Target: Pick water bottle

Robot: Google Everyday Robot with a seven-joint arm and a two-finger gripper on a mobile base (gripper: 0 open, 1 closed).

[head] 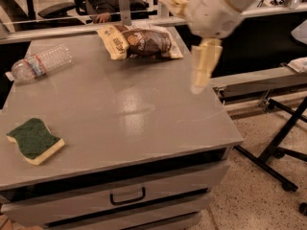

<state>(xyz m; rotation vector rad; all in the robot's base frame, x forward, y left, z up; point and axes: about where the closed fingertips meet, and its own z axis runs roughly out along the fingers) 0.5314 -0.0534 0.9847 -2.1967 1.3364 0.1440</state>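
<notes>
My gripper (pixel 203 63) hangs above the right side of the grey table (pixel 144 114), near its far right corner. It is blurred, and it is fully open. It holds nothing that I can see.

The water bottle (pixel 39 63) lies on its side at the far left corner of the table, well apart from my gripper, with nearly the whole width of the top between us. Its cap end points toward the left edge and sits right at it. Its body angles back toward the far edge.

A snack bag (pixel 139 42) lies flat along the far edge, between the bottle and my gripper. It is nearer to me, just to the left of my gripper. A green and yellow sponge (pixel 34 140) rests close to the left edge, toward the front and well apart from the bottle.

The middle of the table between the bag, the bottle and the sponge is bare. Under the front edge is a drawer with a dark handle (pixel 127 196). Beyond the right edge, the black legs of a stand (pixel 278 150) spread over the speckled floor. A rail (pixel 72 28) runs behind the far edge.
</notes>
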